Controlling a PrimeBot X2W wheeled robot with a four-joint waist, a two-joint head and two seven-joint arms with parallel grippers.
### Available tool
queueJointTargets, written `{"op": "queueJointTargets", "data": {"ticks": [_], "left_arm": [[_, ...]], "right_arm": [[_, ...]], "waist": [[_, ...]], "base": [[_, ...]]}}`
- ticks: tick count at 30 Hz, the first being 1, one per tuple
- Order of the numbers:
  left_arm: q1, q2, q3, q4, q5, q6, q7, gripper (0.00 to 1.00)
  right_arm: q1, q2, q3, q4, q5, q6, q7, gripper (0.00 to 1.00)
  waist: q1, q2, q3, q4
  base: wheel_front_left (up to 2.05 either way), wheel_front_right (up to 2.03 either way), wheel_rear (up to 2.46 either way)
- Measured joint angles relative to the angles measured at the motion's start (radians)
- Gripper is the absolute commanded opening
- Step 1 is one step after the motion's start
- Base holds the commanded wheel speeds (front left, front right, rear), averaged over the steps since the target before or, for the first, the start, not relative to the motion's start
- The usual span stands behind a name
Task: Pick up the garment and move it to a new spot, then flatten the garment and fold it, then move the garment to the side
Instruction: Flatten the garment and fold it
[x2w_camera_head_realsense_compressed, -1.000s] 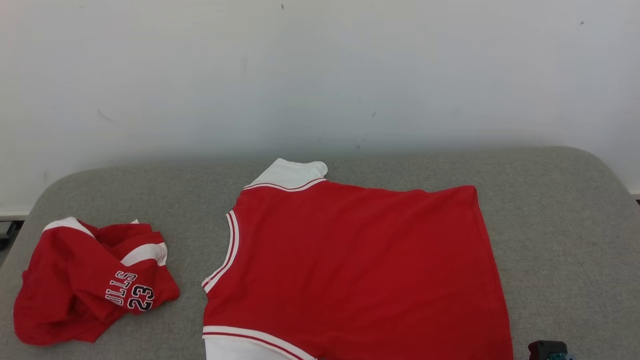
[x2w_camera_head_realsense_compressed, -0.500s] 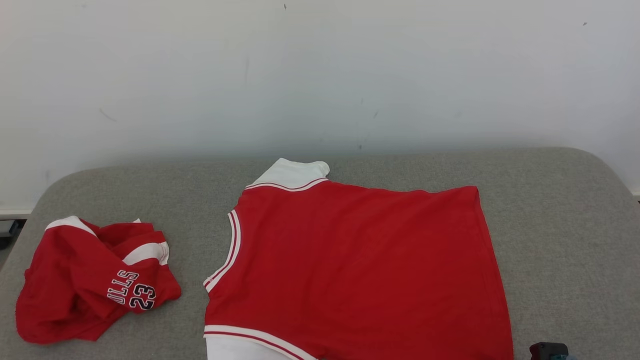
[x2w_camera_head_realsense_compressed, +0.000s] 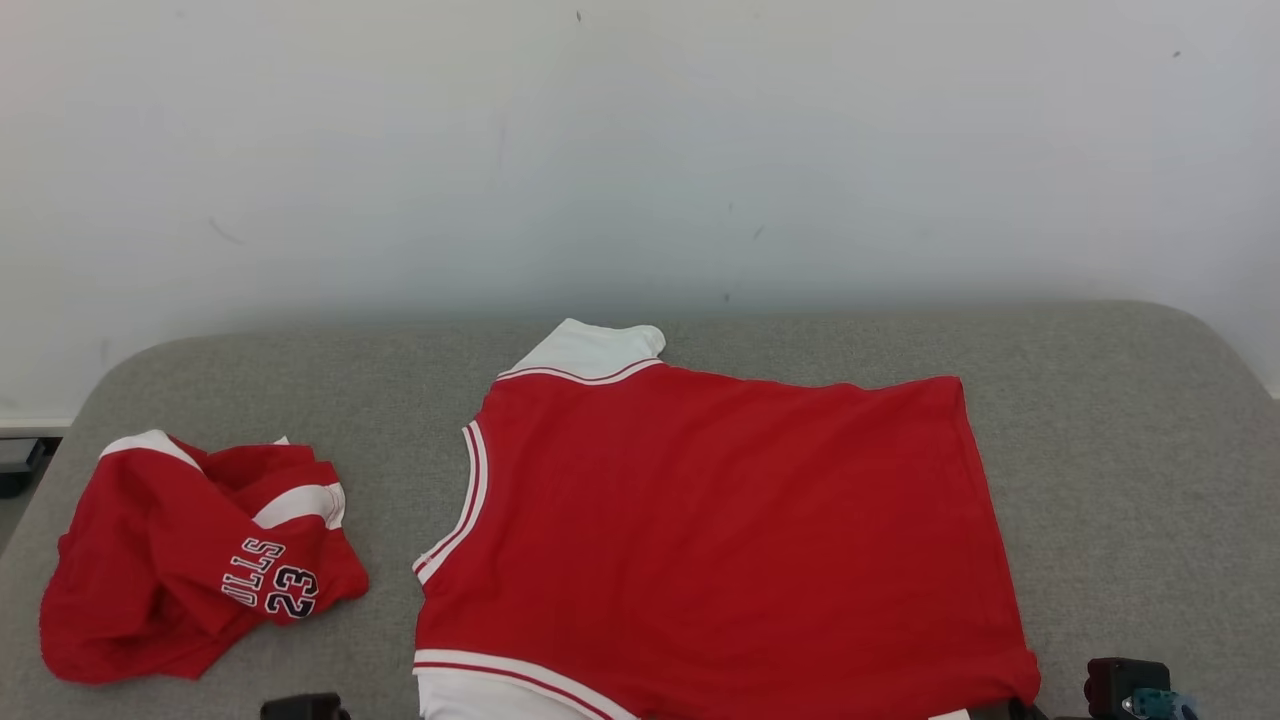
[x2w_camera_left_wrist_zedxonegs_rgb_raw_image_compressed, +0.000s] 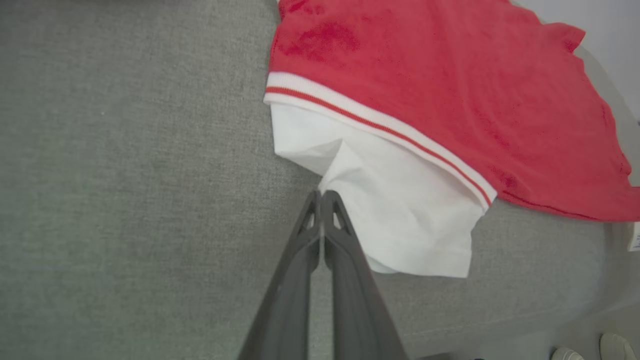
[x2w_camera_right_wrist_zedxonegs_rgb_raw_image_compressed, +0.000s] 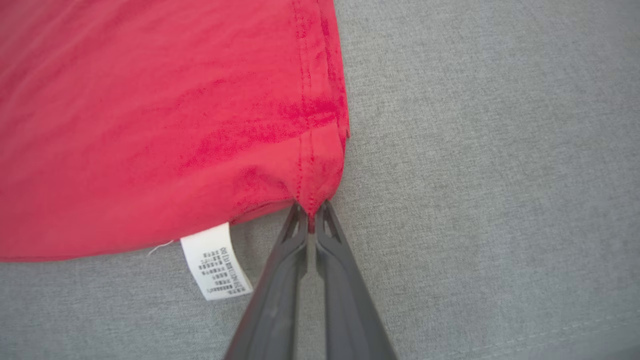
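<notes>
On the grey fabric cushion (x2w_camera_head_realsense_compressed: 1120, 450), the red jersey with white sleeves (x2w_camera_head_realsense_compressed: 720, 520) lay spread flat. My right gripper (x2w_camera_right_wrist_zedxonegs_rgb_raw_image_compressed: 311, 215) pinched its hem corner; my left gripper (x2w_camera_left_wrist_zedxonegs_rgb_raw_image_compressed: 321, 200) was pressed together at the white sleeve (x2w_camera_left_wrist_zedxonegs_rgb_raw_image_compressed: 400, 215), on its very edge. That thin bite could slip on lifting, skewing the fold.

Head looks down; 2 wrists view garment (x2w_camera_head_realsense_compressed: 720, 520) closely.

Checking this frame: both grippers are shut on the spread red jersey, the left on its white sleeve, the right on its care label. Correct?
Not quite. The right wrist view shows the right gripper shut on the red hem corner of the jersey; the care label lies loose beside it. The left gripper is shut on the white sleeve, as stated.
</notes>
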Motion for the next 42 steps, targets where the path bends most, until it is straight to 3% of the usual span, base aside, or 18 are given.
{"op": "queueJointTargets", "data": {"ticks": [7, 14, 27, 33, 42], "left_arm": [[-0.005, 0.007, 0.024, -0.107, -0.008, -0.002, -0.035, 0.00], [-0.089, 0.016, 0.015, -0.126, -0.001, -0.008, -0.021, 0.00], [-0.296, -0.002, 0.007, -0.030, 0.050, 0.030, 0.011, 0.00], [-0.396, -0.003, 0.022, 0.007, 0.074, 0.064, 0.001, 0.00], [-0.520, -0.018, 0.003, 0.086, 0.097, 0.063, -0.022, 0.00]], "right_arm": [[0.011, -0.004, -0.017, -0.058, 0.013, 0.013, -0.016, 0.00], [-0.060, -0.014, -0.007, -0.079, 0.017, 0.030, -0.006, 0.00], [-0.197, -0.018, 0.017, -0.029, 0.016, 0.038, 0.059, 0.00], [-0.272, -0.016, 0.017, 0.007, 0.007, 0.022, 0.082, 0.00], [-0.407, -0.003, 0.031, 0.077, -0.002, 0.015, 0.116, 0.00]], "waist": [[0.0000, 0.0000, -0.007, 0.007], [0.0000, 0.0000, -0.004, -0.001], [0.0000, 0.0000, 0.040, -0.032], [0.0001, 0.0000, 0.080, -0.053], [0.0001, -0.0001, 0.162, -0.082]], "base": [[0.00, 0.00, 0.00], [0.00, 0.00, 0.00], [0.00, 0.00, 0.00], [0.00, 0.00, 0.00], [0.00, 0.00, 0.00]]}}
